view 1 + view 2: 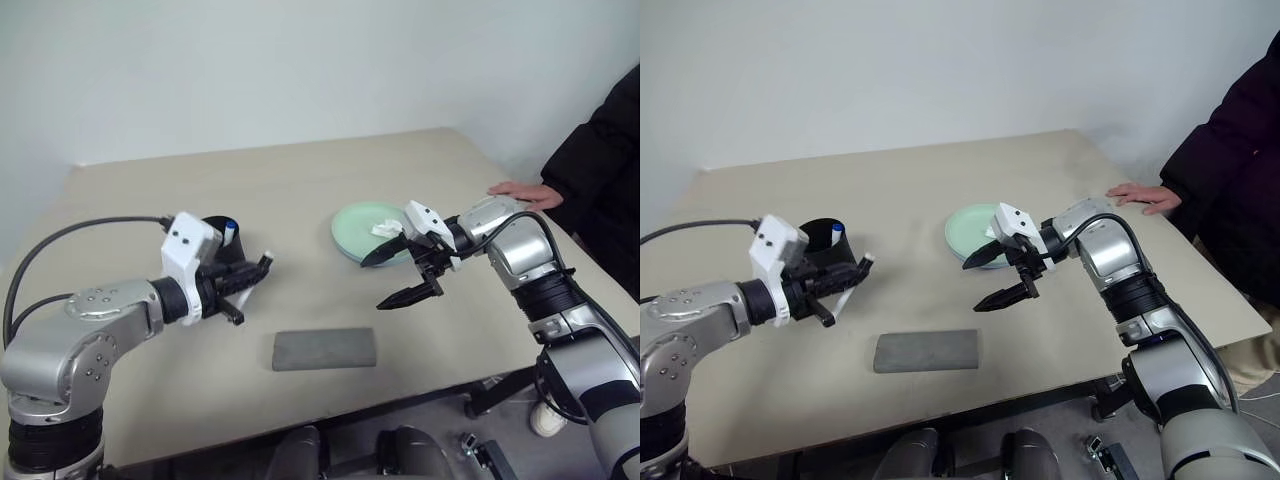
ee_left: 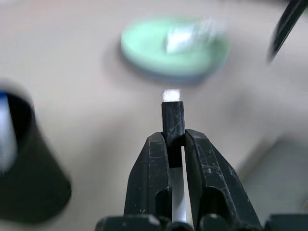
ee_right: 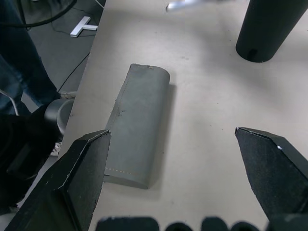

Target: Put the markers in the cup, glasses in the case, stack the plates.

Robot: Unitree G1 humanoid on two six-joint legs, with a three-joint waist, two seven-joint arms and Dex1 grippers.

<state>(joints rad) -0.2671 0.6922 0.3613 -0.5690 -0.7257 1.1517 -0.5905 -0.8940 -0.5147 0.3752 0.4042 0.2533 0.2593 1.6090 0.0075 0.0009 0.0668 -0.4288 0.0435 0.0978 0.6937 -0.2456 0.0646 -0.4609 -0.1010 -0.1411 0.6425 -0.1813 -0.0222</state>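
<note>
Left hand (image 2: 176,159) clamps black-capped marker (image 2: 173,126) beside cup (image 1: 818,238); right hand (image 1: 405,276) empty, wide open.

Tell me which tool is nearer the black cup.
Left. The left tool, shut on a marker, hangs right beside the cup. The right tool, open, hovers farther off, in front of the green plate.

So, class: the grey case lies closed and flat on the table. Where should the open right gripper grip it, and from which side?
Come from above with the right gripper and pinch the grey case across its short width, near the middle. It lies flat, long and narrow, so probably only the two long edges fit between the fingers.
</note>
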